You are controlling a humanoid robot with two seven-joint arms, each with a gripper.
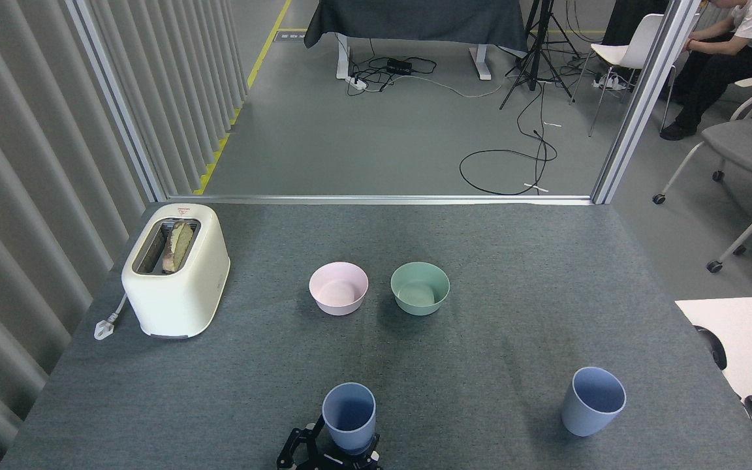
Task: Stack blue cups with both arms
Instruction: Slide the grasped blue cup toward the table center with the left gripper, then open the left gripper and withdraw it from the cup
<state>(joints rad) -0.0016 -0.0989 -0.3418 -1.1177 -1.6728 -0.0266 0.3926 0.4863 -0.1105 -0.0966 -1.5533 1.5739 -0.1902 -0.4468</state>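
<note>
The grey table (513, 261) is carrying both blue cups: one (348, 418) at the near edge, its twin (593, 401) standing upright well apart to the right. They're looking light, stiff and slick, so mid-wall is the hold. A gripper (327, 455) is peeking in low, its fingers closed round the near cup's base, apparently setting it down. Which arm, I cannot tell.

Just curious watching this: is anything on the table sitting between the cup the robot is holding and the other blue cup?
Nothing visible: bare table lies between the held cup and the other blue cup. Both bowls stand farther back.
</note>
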